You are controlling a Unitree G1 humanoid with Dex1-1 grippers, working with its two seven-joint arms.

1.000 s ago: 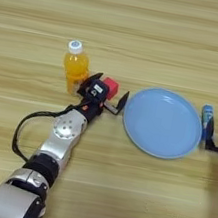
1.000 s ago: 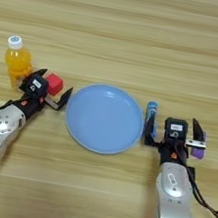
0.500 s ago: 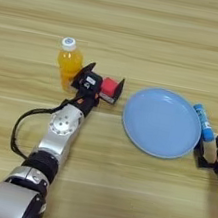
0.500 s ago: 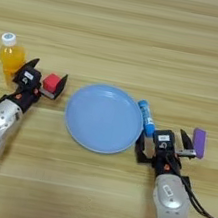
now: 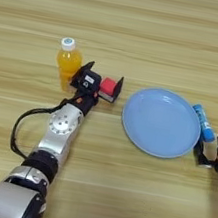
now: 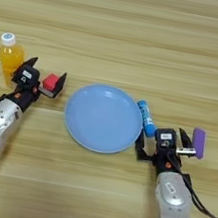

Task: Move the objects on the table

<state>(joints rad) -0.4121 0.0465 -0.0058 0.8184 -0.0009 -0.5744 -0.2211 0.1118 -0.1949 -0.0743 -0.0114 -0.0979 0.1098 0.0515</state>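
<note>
1. Drawn back toward the robot since a second ago: right gripper [image 6: 160, 135], which stood up between the blue tube [image 6: 145, 118] and the purple block [image 6: 198, 142]. Now sits lower, fingers spread and holding nothing, one tip near the tube's lower end, the other pointing toward the block. Lies slantwise now, the tube, its length just beside the plate [image 5: 159, 125] rim, apparently touching it; stood more upright in the picture before.
2. Hardly changed on the other side: left gripper [image 5: 105, 78] at much the same place, left of the plate, the orange juice bottle [image 5: 68, 65] just behind its outer finger.
3. Fingers apart there too, with the red cube [image 5: 107, 86] resting on the table [image 5: 147, 16] between them, closer to the finger on the plate side. Not clamped, as far as can be seen.
4. Nothing on the plate yet; cube, tube and block all on the wood around it.
5. Judged step: cube bracketed but not yet gripped on the left; on the right, lining up on the tube, with the fingers coming around its lower end.
6. Next move on the left probably calls for closing squarely on the cube, lifting clear, then carrying it the short way over the rim. Risk: nudging the bottle with the outer finger.
7. On the right, likely calls for turning to match the tube's slant before closing; otherwise could roll away along the rim.
</note>
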